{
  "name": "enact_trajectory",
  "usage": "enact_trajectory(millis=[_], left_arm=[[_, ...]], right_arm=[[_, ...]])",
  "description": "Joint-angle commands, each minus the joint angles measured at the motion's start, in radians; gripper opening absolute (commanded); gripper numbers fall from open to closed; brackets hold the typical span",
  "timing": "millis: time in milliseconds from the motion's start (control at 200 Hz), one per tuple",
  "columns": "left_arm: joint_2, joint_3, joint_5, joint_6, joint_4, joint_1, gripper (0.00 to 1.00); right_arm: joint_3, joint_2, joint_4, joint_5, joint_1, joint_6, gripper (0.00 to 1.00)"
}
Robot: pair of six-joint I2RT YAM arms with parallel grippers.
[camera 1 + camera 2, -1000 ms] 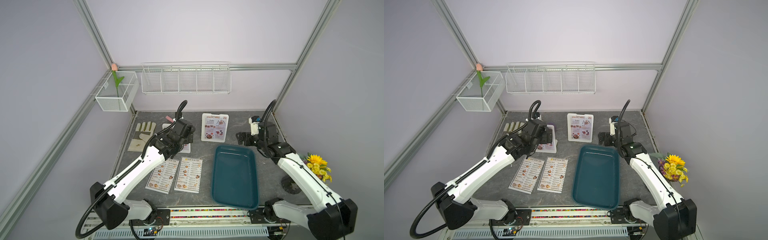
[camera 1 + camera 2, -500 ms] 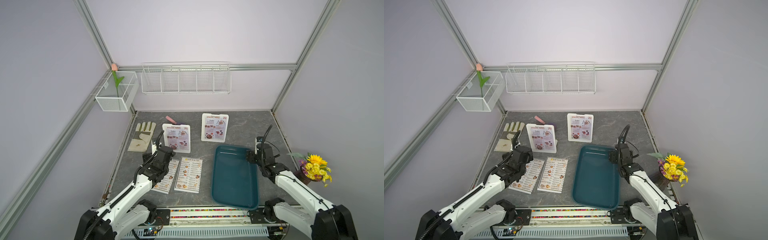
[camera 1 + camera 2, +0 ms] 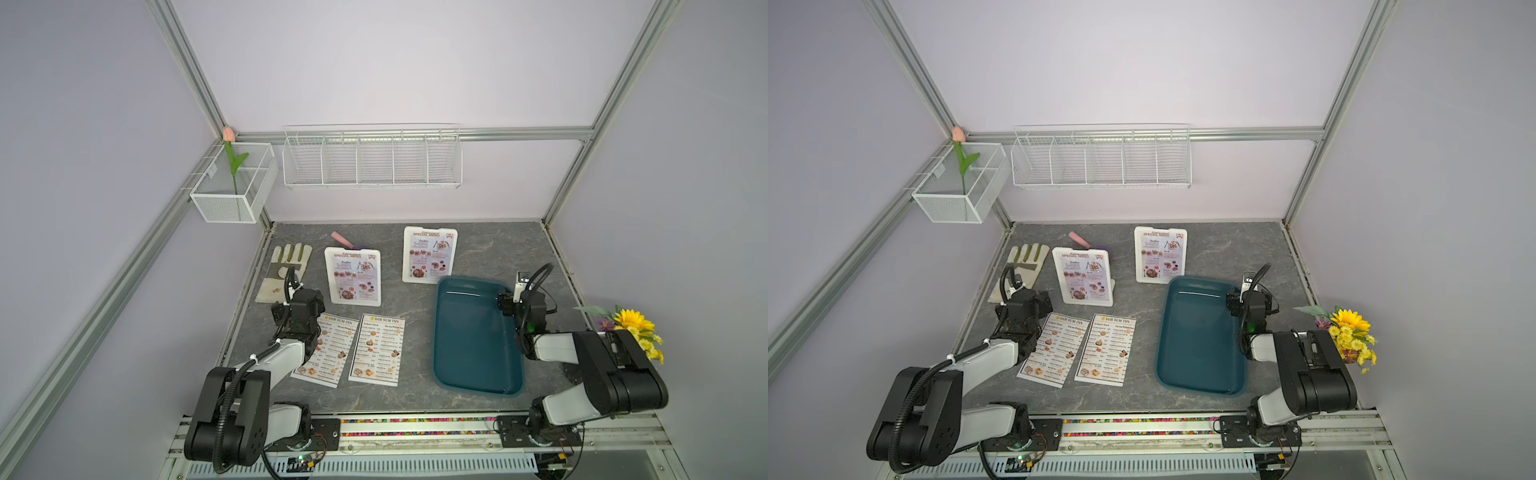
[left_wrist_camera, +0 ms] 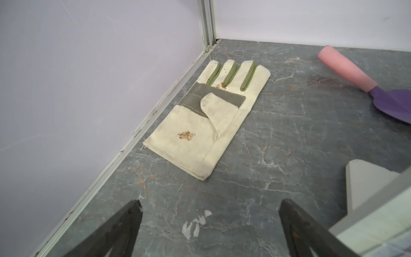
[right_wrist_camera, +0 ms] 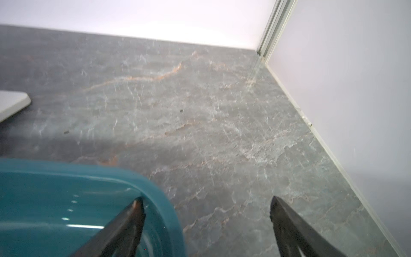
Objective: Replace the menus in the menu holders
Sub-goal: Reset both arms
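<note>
Left gripper (image 4: 210,203) and right gripper (image 5: 206,200), jaws apart and empty, hover over the middle of the table; white plastic holders (image 3: 356,303) carry red-headed paper menus (image 3: 429,257): swap likely done.

Both top views look steeply down from above the near edge, sharing the whole surface (image 3: 490,253). The wrist views sit low and close: left faces the glove (image 4: 206,124), right the tray (image 5: 111,175).
</note>
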Motion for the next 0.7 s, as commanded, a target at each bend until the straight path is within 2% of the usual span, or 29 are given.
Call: enact_trajectory(millis=[0, 70, 160, 695], left_arm=[[0.087, 0.017, 0.113, 0.061, 0.259, 0.013, 0.99], [0.172, 0.017, 0.130, 0.080, 0.342, 0.013, 0.99], [0.215, 0.005, 0.116, 0.072, 0.397, 0.016, 0.99], [0.206, 0.014, 0.129, 0.066, 0.364, 0.023, 0.99]], right_arm=[[-0.014, 0.003, 0.097, -0.072, -0.020, 0.004, 0.90], [0.010, 0.022, 0.081, -0.089, -0.043, 0.022, 0.90], [0.043, 0.005, -0.017, -0.147, -0.053, 0.018, 0.89], [0.046, 0.014, -0.004, -0.172, -0.053, 0.004, 0.89]])
